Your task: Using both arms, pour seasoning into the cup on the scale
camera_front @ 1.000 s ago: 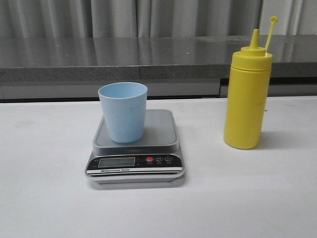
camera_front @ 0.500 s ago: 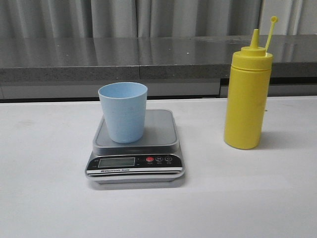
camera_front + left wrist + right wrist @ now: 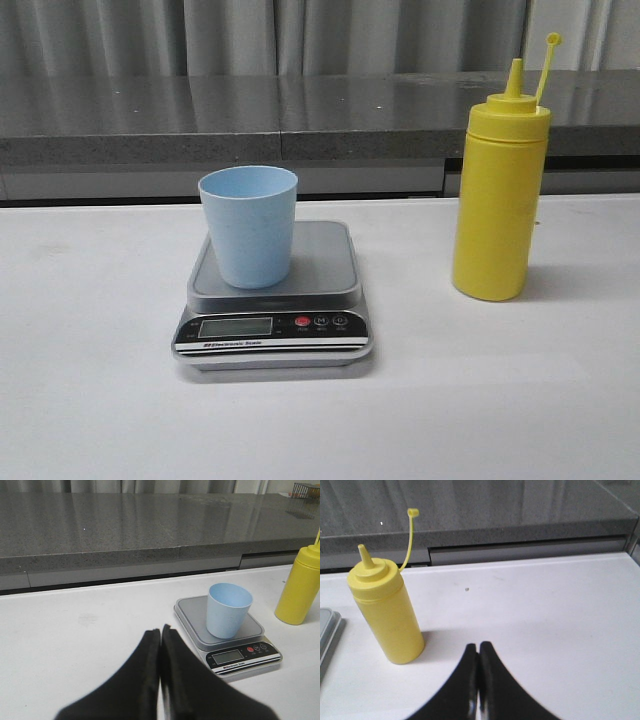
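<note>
Front view: cup (image 3: 248, 226) upright on scale (image 3: 274, 290); seasoning (image 3: 498, 190) standing apart on worktop (image 3: 480, 390).
Left fingers (image 3: 160, 630): pressed together, empty.
Right fingers (image 3: 478, 646): pressed together, empty.

Front view, compared over the preceding second: no visible change. The cup (image 3: 248, 227) occupies the same spot on the scale (image 3: 275, 295), upright as before, and the seasoning (image 3: 499, 195) stands where it stood, upright and well apart from the scale, its cap strap at the same angle. The scale's display is too small to tell whether its reading differs. Neither arm has entered this view.
</note>
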### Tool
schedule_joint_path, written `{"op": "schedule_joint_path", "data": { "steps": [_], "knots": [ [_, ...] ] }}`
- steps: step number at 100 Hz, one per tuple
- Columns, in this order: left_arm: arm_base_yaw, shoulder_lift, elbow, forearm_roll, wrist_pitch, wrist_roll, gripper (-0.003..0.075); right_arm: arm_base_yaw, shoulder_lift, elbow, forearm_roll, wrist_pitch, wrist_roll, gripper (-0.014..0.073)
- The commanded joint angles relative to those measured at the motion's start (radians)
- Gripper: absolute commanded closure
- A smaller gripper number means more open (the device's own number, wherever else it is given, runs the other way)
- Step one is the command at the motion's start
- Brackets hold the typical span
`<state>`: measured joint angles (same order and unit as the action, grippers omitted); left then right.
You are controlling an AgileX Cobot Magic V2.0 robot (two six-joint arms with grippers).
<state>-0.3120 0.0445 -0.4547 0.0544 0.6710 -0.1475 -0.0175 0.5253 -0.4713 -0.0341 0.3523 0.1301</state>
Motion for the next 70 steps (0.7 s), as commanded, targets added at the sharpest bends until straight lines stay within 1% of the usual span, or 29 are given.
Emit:
{"op": "schedule_joint_path", "data": {
  "steps": [1, 15, 19, 24, 29, 36, 41, 43, 48, 55, 57, 62, 70],
  "knots": [
    [0.001, 0.015, -0.024, -0.007, -0.076, -0.008, 0.0740, 0.004, 0.070, -0.054, -0.003, -0.058, -0.001, 0.0662],
    [0.001, 0.015, -0.024, -0.007, -0.076, -0.008, 0.0740, 0.032, 0.159, -0.083, -0.003, -0.061, -0.009, 0.0656],
    [0.001, 0.015, -0.024, -0.007, -0.076, -0.008, 0.0740, 0.044, 0.183, -0.088, -0.003, -0.067, -0.009, 0.0641],
    [0.001, 0.015, -0.024, -0.007, -0.076, -0.008, 0.0740, 0.059, 0.210, -0.094, -0.003, -0.079, -0.009, 0.0601],
    [0.001, 0.015, -0.024, -0.007, -0.076, -0.008, 0.0740, 0.073, 0.235, -0.094, -0.003, -0.104, -0.009, 0.0539],
    [0.001, 0.015, -0.024, -0.007, -0.076, -0.008, 0.0740, 0.093, 0.268, -0.094, -0.003, -0.140, -0.009, 0.0415],
    [0.001, 0.015, -0.024, -0.007, -0.076, -0.008, 0.0740, 0.105, 0.291, -0.094, -0.003, -0.168, -0.009, 0.0293],
    [0.001, 0.015, -0.024, -0.007, -0.076, -0.008, 0.0740, 0.109, 0.300, -0.094, -0.003, -0.181, -0.009, 0.0261],
    [0.001, 0.015, -0.024, -0.007, -0.076, -0.008, 0.0740, 0.122, 0.322, -0.094, -0.003, -0.210, -0.009, 0.0131],
    [0.001, 0.015, -0.024, -0.007, -0.076, -0.008, 0.0740, 0.138, 0.351, -0.094, -0.003, -0.248, -0.009, -0.0003],
    [0.001, 0.015, -0.024, -0.007, -0.076, -0.008, 0.0740, 0.143, 0.359, -0.094, -0.003, -0.258, -0.009, -0.0030],
    [0.001, 0.015, -0.024, -0.007, -0.076, -0.008, 0.0740, 0.153, 0.379, -0.094, -0.004, -0.289, -0.009, -0.0066],
    [0.001, 0.015, -0.024, -0.007, -0.076, -0.008, 0.0740, 0.166, 0.412, -0.094, -0.004, -0.340, -0.009, -0.0063]
  ]
}}
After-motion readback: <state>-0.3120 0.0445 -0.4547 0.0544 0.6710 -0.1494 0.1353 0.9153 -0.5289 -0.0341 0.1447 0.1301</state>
